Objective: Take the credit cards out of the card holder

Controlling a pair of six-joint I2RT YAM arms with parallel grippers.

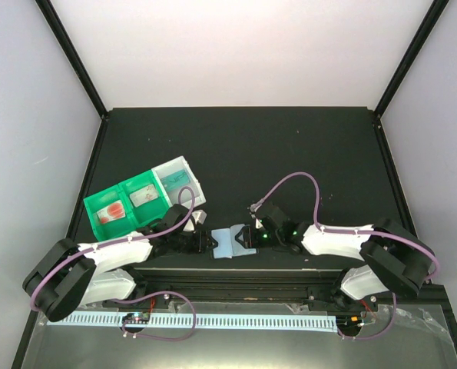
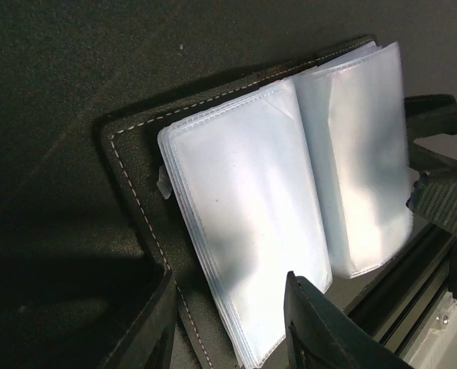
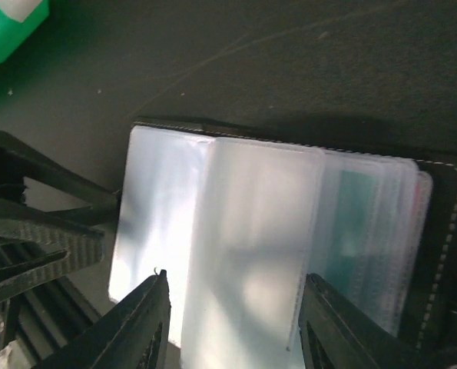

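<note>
At the middle of the table's near edge, the pale-blue translucent bifold card holder (image 1: 228,243) lies open. The left hand (image 2: 228,284) and right hand (image 3: 232,284) straddle its sleeves, jaws part-open, visibly gripping nothing. Best: left pins the cover while right pinches the sleeved teal plastic card (image 3: 359,223). Near the left edge, the green 2-compartment plastic tray (image 1: 92,215) holds 2 card-like pieces.

A black table (image 1: 289,146) is carrying a green two-compartment tray (image 1: 99,231) and a white bin (image 1: 172,164), sitting side by side at left; a pale-blue card holder (image 1: 228,244) is lying open near its front edge.
</note>
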